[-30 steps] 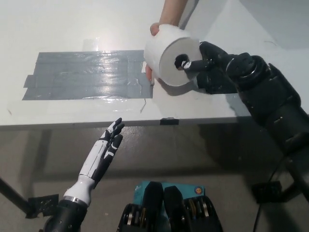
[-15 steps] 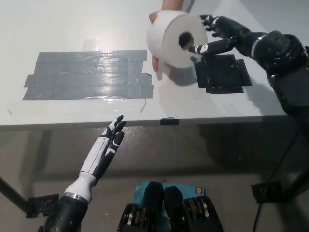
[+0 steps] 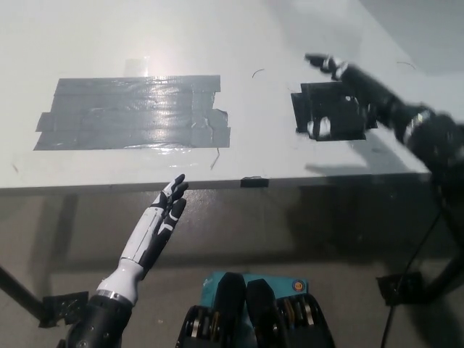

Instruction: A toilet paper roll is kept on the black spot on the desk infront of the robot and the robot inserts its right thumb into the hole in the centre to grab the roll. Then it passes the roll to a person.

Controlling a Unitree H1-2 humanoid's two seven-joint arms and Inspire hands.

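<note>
Head view, looking steeply down: I see the white desk (image 3: 109, 29) filling the far half of the scene, its near edge running straight across the middle. My right hand (image 3: 346, 81) is stretched out flat above the right part of the desk, black and slightly blurred, with its fingers (image 3: 319, 60) spread apart and released, grasping nothing. It reaches toward the far left from the black forearm that enters at the right edge. Directly under that hand lies the black spot (image 3: 330, 112), a dark squarish patch on the desk surface; the hand overlaps its far right corner, and the thumb's white markings show over its near left part.

I cannot find the toilet paper roll anywhere in this view; it is not on the black spot, not in my right hand, and nowhere else on the desk that I can see.

To the left, well apart from the spot, a broad grey tape patch (image 3: 130, 112) is stuck flat on the desk, shiny and wrinkled, with ragged ends on its right side.

My left hand (image 3: 161, 217) rests nearer to me than the desk edge, above the level of the top, white with dark markings. Its fingers are straight and slightly apart, pointing toward the far right, holding nothing.
</note>
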